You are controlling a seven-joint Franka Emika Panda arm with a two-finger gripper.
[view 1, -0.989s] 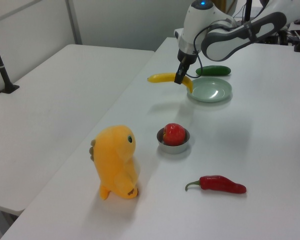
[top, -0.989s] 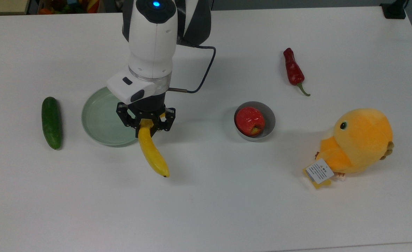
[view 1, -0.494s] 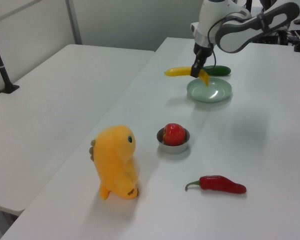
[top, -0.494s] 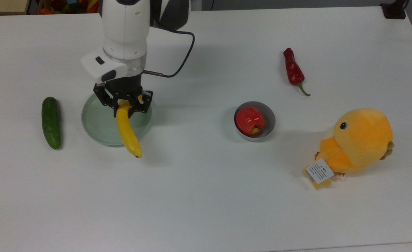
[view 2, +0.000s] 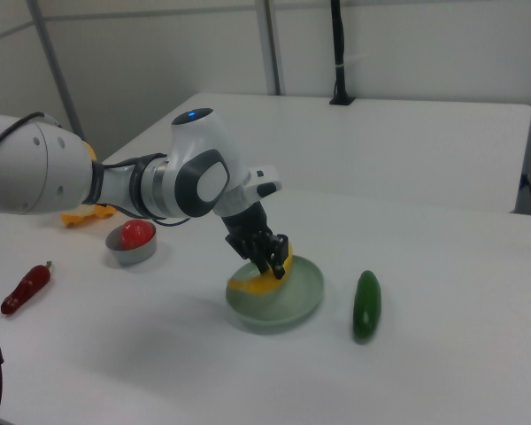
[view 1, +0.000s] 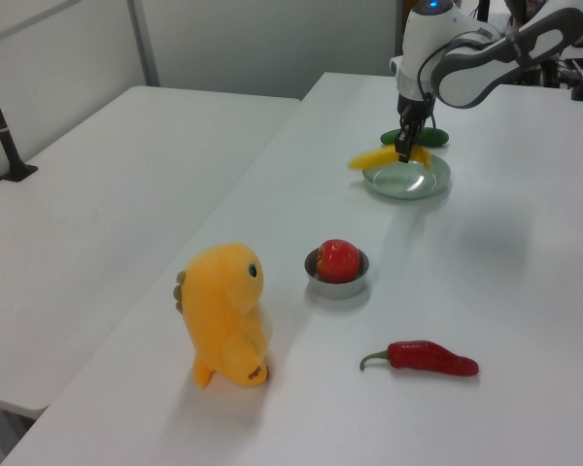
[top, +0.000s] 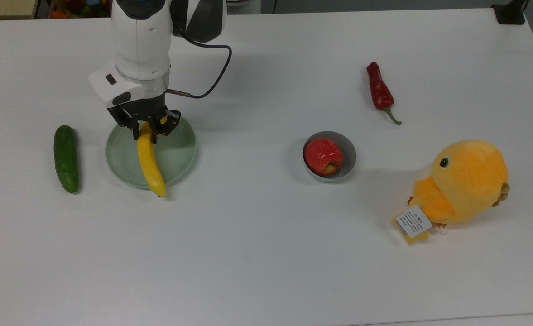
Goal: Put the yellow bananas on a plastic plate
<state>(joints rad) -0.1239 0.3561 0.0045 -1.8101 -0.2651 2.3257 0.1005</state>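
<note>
My gripper [top: 147,131] is shut on the upper end of the yellow banana [top: 150,165], over the far half of the pale green plastic plate [top: 178,151]. In the top view the banana runs across the plate and its dark tip hangs past the near rim. The left view has the gripper [view 1: 404,154] holding the banana [view 1: 377,157] a little above the plate [view 1: 413,182], the banana sticking out to the left view's left. In the right view the gripper [view 2: 276,266] grips the banana [view 2: 264,282] over the plate [view 2: 292,297].
A dark green cucumber [top: 66,158] lies to the top view's left of the plate. A grey bowl [top: 347,158] with a red apple [top: 323,156] stands mid-table. A red chilli [top: 379,93] and an orange plush dinosaur [top: 463,183] occupy the top view's right.
The gripper has carried the banana toward the top view's left and farther back, from beside the plate's right rim to over the plate.
</note>
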